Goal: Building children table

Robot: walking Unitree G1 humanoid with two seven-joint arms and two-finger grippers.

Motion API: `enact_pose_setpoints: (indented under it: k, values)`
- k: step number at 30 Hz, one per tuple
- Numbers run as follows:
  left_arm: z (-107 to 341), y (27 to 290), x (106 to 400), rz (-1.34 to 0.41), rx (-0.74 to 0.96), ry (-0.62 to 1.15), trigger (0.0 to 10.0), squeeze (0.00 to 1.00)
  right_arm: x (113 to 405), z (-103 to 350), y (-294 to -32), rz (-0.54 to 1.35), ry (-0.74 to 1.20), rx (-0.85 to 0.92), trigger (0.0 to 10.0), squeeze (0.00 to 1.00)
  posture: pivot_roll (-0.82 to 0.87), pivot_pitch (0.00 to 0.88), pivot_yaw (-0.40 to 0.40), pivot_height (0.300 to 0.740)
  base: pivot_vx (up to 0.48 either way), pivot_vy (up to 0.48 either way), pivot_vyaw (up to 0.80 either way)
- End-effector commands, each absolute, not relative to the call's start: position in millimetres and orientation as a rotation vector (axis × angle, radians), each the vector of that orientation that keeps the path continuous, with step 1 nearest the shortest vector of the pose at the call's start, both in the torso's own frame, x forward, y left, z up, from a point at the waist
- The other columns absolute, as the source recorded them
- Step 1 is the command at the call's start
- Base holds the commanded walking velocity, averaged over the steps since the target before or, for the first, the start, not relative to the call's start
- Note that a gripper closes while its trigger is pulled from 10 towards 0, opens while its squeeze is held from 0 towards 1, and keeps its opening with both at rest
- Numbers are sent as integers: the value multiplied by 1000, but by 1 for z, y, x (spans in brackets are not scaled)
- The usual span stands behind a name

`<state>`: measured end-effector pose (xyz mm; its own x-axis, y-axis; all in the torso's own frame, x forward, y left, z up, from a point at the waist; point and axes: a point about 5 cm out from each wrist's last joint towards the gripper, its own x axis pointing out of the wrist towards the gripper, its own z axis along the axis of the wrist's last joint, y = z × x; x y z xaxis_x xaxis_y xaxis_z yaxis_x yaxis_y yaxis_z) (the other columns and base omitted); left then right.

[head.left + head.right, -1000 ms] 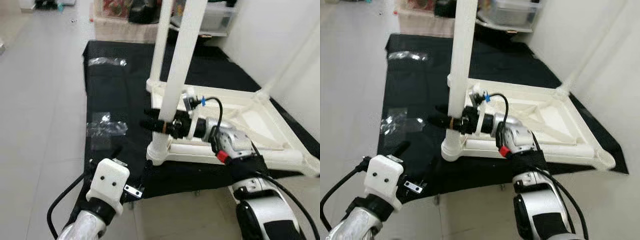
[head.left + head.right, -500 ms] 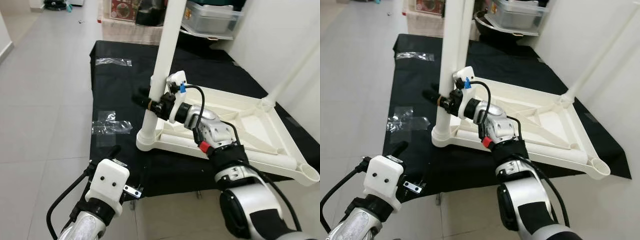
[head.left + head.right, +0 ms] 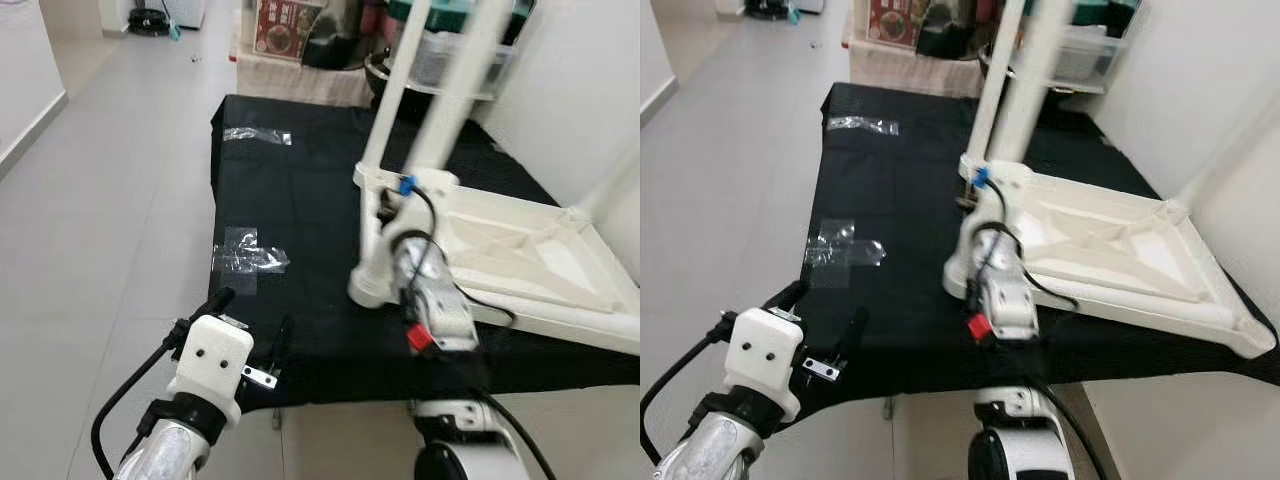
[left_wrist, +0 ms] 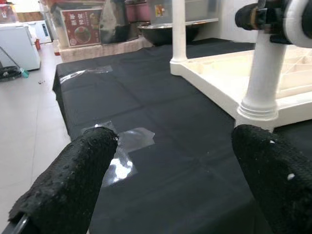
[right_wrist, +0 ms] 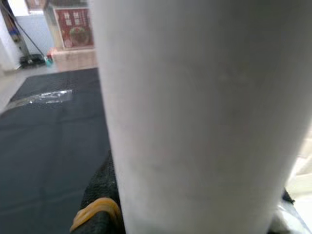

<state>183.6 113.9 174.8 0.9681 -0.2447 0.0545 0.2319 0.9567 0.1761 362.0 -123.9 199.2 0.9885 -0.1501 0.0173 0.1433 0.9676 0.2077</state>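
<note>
Children's table top (image 3: 1110, 250) lies upside down on the black cloth (image 3: 890, 200) spread over a raised table, cream plastic, ribbed underside up. Near-corner leg (image 3: 400, 160) stands in its socket collar (image 3: 366, 286), leaning slightly in the head views; a second leg (image 3: 990, 90) stands at the corner behind it, a third (image 3: 1230, 140) rises at the far right corner. The near right corner (image 3: 1258, 345) looks bare, so my read is three legs in, one left, though that corner sits at the frame edge and I can't be sure. Right pincer (image 3: 388, 222) is up against the near-corner leg, low down just above the collar; the right wrist view shows the white tube very close with a black finger (image 5: 97, 195) beside it, which reads as clamped around the leg, probably seating or twisting it home. Whether the leg is fully seated I can't tell. Left pincer (image 4: 170, 180) hovers over the near edge of the cloth, fingers spread wide, holding nothing, well apart from the table. Clear tape strips (image 3: 250, 262) lie stuck flat on the cloth, another (image 3: 258, 135) farther back. No spare leg visible on the cloth. Remaining by my estimate: finish this leg, fit the fourth, flip the table upright.
</note>
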Motion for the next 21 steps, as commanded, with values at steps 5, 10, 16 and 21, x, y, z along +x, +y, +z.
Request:
enact_pose_setpoints:
  k: [5,10,16,21]
  values:
    - [170,111,184,-258,173,-59,10000,0,358,190,-81,97,-49,412,10000,1000,115,82,-168,740,0,0,0]
    - [171,112,186,-257,172,-65,10000,0,376,206,-102,347,-114,268,10000,0,110,83,-167,740,0,0,0]
    - [169,113,187,-259,178,-63,10000,0,382,207,-124,577,-21,122,10000,0,106,81,-162,740,0,0,0]
    - [173,104,185,-303,188,-84,10000,0,372,213,-117,937,25,122,10000,0,120,80,-166,740,0,0,0]
